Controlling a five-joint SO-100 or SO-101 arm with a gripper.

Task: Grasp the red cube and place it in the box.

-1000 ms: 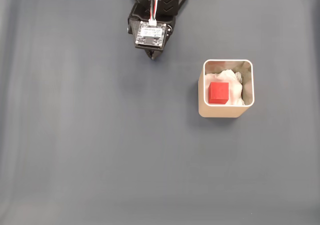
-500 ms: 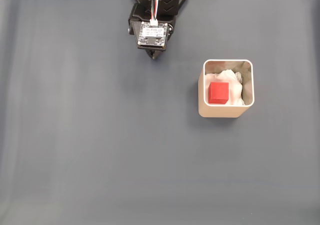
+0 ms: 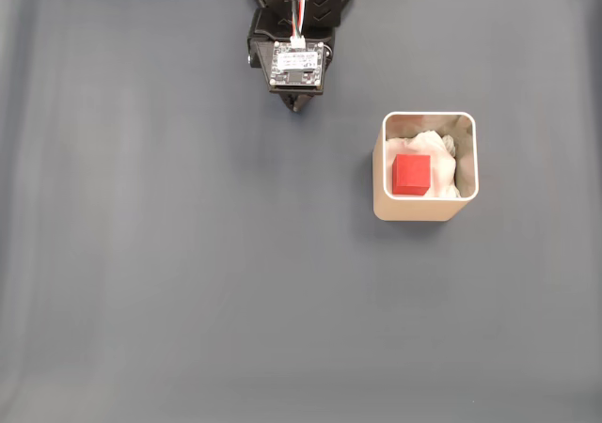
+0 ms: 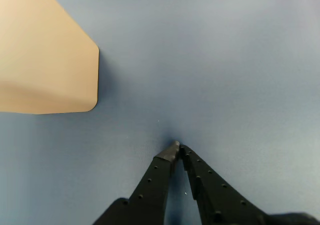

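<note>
Fixed view, from above: you see the red cube [image 3: 412, 174] lying inside the box [image 3: 381, 197], on white padding [image 3: 435, 148], nearer the box's left wall than its right. The cube's edges run parallel to the box walls; as a cube it has no long axis, and one flat face points up at the camera. The box stands upright on the grey table [image 3: 188, 282], its open mouth facing up.

The arm [image 3: 299, 28] sits up and to the left of the box, well apart from it, with a small circuit board [image 3: 299, 64] on top. The gripper [image 3: 297, 106] tip points down the picture, to the upper left of the box.

Wrist view: you see the gripper [image 4: 177, 149] with its two black fingers [image 4: 155, 177] pressed together at the tips, holding nothing, just above the table. The beige box wall [image 4: 45, 60] stands to the upper left of the fingertips, clear of them.
</note>
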